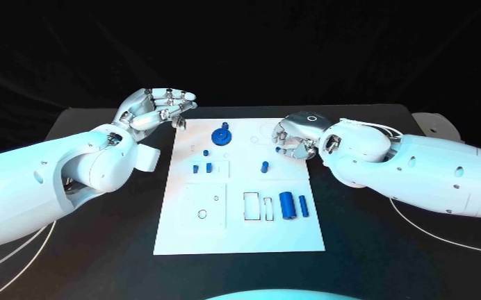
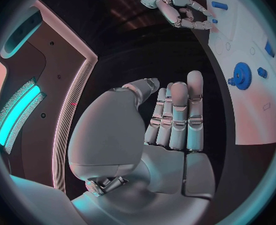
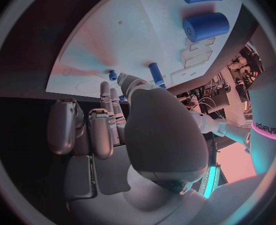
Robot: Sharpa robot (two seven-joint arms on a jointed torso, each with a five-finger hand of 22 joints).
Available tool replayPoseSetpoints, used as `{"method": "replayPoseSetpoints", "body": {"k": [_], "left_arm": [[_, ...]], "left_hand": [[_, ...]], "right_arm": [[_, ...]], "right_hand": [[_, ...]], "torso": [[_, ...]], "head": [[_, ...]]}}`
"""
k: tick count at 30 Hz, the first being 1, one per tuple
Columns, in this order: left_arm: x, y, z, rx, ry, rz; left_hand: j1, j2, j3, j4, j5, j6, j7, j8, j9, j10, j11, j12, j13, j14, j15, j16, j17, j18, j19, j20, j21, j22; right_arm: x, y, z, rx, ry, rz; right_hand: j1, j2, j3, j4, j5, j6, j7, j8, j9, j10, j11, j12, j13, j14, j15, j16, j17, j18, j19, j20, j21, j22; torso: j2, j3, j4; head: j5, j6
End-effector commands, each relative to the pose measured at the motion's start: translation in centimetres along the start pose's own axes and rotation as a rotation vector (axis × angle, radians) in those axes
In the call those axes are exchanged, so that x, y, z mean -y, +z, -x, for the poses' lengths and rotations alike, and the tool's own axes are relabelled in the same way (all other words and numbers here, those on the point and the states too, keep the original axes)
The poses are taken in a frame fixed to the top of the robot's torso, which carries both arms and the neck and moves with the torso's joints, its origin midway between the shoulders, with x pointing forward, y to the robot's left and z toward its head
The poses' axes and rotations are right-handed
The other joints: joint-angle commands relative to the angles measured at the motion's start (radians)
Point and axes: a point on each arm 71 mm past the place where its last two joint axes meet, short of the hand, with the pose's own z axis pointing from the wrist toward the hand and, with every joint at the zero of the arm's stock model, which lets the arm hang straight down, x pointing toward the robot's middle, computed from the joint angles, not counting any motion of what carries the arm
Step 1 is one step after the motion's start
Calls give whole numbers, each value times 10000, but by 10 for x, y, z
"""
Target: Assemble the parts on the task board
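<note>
The white task board (image 1: pixel 240 234) lies in the middle of the table. On it are a blue gear (image 1: pixel 222 135), several small blue pegs (image 1: pixel 208 168), a peg (image 1: pixel 265 167) and two blue cylinders (image 1: pixel 288 205). My left hand (image 1: pixel 156 109) hovers off the board's far left corner, its fingers (image 2: pixel 178 115) straight and side by side, holding nothing. My right hand (image 1: pixel 297 137) hangs over the board's far right edge with its fingers curled down. A small blue part (image 1: pixel 278 150) sits just by its fingertips. I see no part between them. The gear (image 2: pixel 241 75) lies beyond my left fingertips.
Empty slots and outlines mark the board's near half (image 1: pixel 206 206). The black table (image 1: pixel 110 244) runs bare on both sides of the board. My right forearm (image 1: pixel 421 168) crosses the table's right side.
</note>
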Motion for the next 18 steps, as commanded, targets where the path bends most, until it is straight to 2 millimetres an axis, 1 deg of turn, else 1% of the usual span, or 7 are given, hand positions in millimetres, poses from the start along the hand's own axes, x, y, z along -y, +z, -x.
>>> {"method": "replayPoseSetpoints", "body": {"k": [1, 7, 10, 13, 14, 18], "left_arm": [[2, 0, -1, 18, -535, -246], [2, -1, -1, 34, -573, -207], [2, -1, 0, 47, -583, -183], [2, -2, 0, 60, -601, -154], [2, -2, 1, 63, -608, -145], [2, -2, 1, 75, -624, -99]], "left_hand": [[8, 115, -82, 1, -6, 48, -45, 43, -6, 39, -26, 61, 14, -83, -19, -61, -13, 71, -48, -23, -45, -13], [13, 124, -89, -7, -4, 45, -45, 44, -9, 32, -27, 81, 23, -98, -21, -70, -22, 71, -52, -27, -59, -22], [17, 129, -94, -12, -3, 43, -44, 44, -11, 25, -27, 93, 29, -108, -22, -77, -28, 71, -54, -29, -67, -27], [17, 129, -94, -12, -3, 43, -44, 44, -11, 25, -27, 93, 29, -108, -22, -77, -28, 71, -54, -29, -67, -27], [17, 129, -94, -12, -3, 43, -44, 44, -11, 25, -27, 93, 29, -108, -22, -77, -28, 71, -54, -29, -67, -27], [24, 136, -112, -29, -1, 7, -26, 29, -24, -18, -18, 125, 45, -132, -21, -94, -48, 69, -57, -34, -94, -46]], "right_arm": [[-1, 3, -5, -268, -482, -32], [-3, 6, -10, -414, -488, -7], [-3, 7, -12, -454, -516, -13], [-3, 8, -14, -480, -552, -27], [-3, 8, -14, -487, -558, -29], [-4, 9, -16, -525, -574, -22]], "right_hand": [[69, 20, 206, -71, -140, 145, -21, -17, 28, 180, -12, -85, -80, 530, 19, 68, 130, -48, 119, -12, 155, 954], [44, 39, 525, -239, -205, 384, -76, 48, 79, 475, -81, -104, -181, 551, -35, 115, 204, -88, 200, -49, 376, 1096], [18, 38, 597, -283, -207, 434, -88, 60, 91, 542, -96, -114, -202, 557, -47, 126, 223, -94, 211, -60, 409, 1120], [14, 48, 659, -323, -204, 464, -96, 66, 99, 576, -106, -128, -219, 557, -56, 126, 220, -100, 222, -68, 439, 1140], [5, 52, 682, -333, -203, 475, -97, 68, 101, 588, -108, -134, -226, 558, -58, 130, 227, -98, 219, -71, 432, 1138], [-32, 119, 913, -483, -244, 597, -129, 104, 138, 708, -139, -178, -277, 560, -86, 137, 233, -107, 233, -96, 478, 1180]], "torso": [[-4, 2, -8], [-9, 11, -12], [-17, 14, -13], [-10, 17, -17], [-11, 21, -11], [-17, 21, -6]], "head": [[12, -46], [31, -77], [46, -91], [45, -79], [35, -96], [37, -98]]}}
